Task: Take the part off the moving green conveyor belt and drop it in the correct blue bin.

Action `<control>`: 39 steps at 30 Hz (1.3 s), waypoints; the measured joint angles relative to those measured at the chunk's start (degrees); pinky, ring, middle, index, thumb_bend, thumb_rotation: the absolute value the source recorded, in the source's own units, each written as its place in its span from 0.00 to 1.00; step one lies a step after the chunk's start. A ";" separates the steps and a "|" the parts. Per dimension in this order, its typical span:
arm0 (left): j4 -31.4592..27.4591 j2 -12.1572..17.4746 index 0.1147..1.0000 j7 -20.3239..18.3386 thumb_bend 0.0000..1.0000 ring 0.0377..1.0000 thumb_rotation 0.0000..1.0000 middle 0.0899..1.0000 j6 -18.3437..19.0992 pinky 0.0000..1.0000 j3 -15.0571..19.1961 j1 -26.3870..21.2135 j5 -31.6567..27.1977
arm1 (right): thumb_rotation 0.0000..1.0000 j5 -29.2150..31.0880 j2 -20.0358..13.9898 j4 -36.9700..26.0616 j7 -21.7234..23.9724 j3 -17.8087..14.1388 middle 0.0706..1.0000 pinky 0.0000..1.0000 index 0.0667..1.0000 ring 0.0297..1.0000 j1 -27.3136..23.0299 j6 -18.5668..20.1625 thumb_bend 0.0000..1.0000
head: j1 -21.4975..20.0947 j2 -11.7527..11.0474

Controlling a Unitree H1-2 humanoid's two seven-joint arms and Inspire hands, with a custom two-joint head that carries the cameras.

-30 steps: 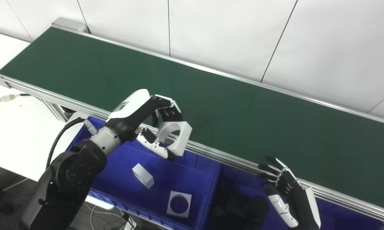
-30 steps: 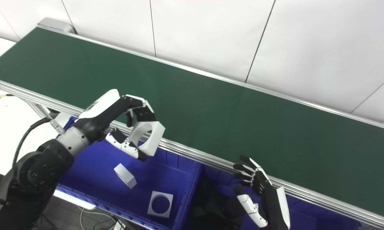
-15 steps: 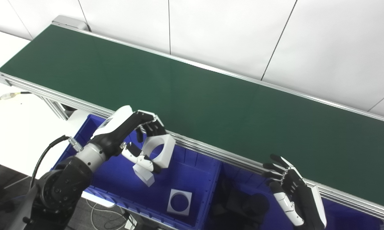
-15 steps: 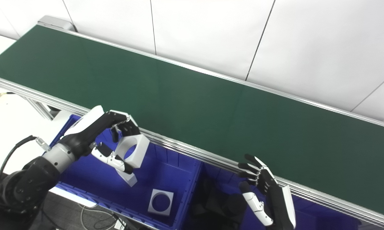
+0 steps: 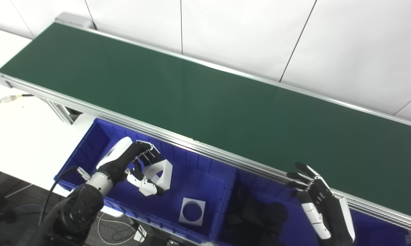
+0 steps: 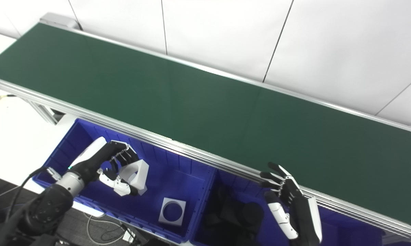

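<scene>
My left hand [image 5: 133,164] is down inside the left blue bin [image 5: 78,155], shut on a white square part with a round hole [image 5: 161,173]. The part is tilted on edge between fingers and thumb, just above the bin floor. A second white square part with a hole [image 5: 191,212] lies flat on the bin floor to the right of it. My right hand [image 5: 319,200] is open, fingers spread, low over the right blue bin [image 5: 379,230]. The green conveyor belt [image 5: 205,99] carries nothing in view.
The right bin holds several dark parts [image 5: 260,215]. The belt's aluminium rail [image 5: 225,159] runs just behind both bins. A white table [image 5: 17,130] with a cable [image 5: 7,99] lies to the left. A white wall stands behind the belt.
My left hand has come back off the belt's edge and down into the left bin with the white part. A white block on the bin floor is now hidden behind it. The view tilted slightly.
</scene>
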 measured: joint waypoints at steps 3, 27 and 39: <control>1.67 -0.01 0.46 1.34 0.50 0.36 0.00 0.41 -0.28 0.34 -0.79 -0.15 1.50 | 0.77 0.18 0.00 0.00 0.16 0.00 0.71 0.56 0.81 0.65 -0.08 0.00 0.61 | 0.09 -0.09; 9.27 0.70 0.46 4.82 0.50 0.37 0.00 0.40 -1.91 0.37 -2.98 -1.99 3.87 | 0.77 -0.33 0.72 0.00 0.54 0.58 0.70 0.55 0.81 0.64 -0.08 0.00 0.59 | -0.35 -0.62; 3.10 2.31 0.78 1.30 0.66 0.72 0.36 0.79 1.49 0.62 -3.07 -1.91 2.71 | 0.76 -0.40 0.88 0.01 0.46 0.61 0.70 0.54 0.81 0.64 -0.04 0.00 0.61 | -0.44 -1.32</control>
